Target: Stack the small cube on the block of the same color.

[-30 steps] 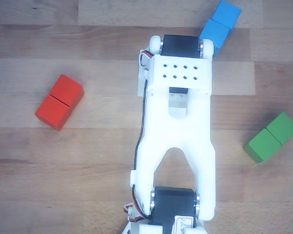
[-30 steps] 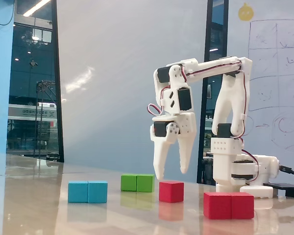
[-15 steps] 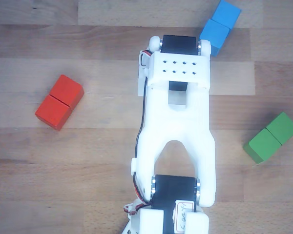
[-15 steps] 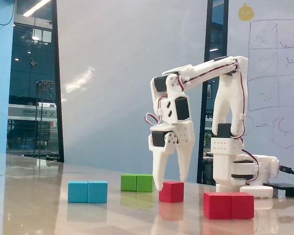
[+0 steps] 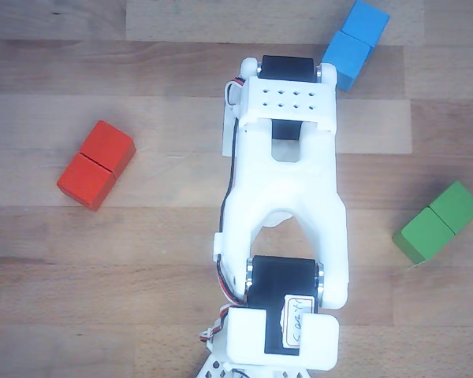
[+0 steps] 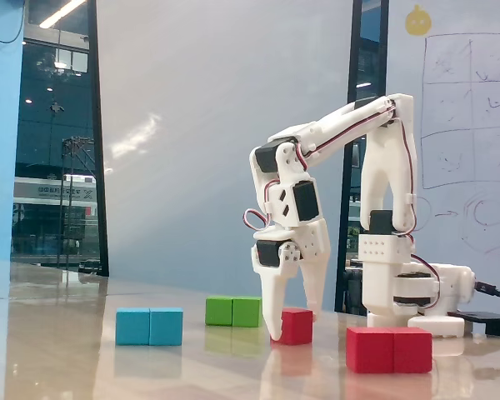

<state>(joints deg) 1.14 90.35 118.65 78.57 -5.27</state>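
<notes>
In the fixed view the small red-orange cube (image 6: 298, 322) rests on the table. My gripper (image 6: 297, 327) points down with one finger on each side of the cube, close to its faces. I cannot tell whether they press on it. The red-orange oblong block (image 6: 390, 350) lies near the front right, apart from the cube. In the other view, which looks down from above, the block (image 5: 96, 165) lies to the left of the white arm (image 5: 288, 205). The arm hides the cube and the gripper there.
A blue oblong block (image 6: 149, 326) lies at the left and a green one (image 6: 233, 311) behind the cube. From above, the blue block (image 5: 355, 43) is at the top right and the green block (image 5: 439, 223) at the right. The arm's base (image 6: 408, 292) stands at the right.
</notes>
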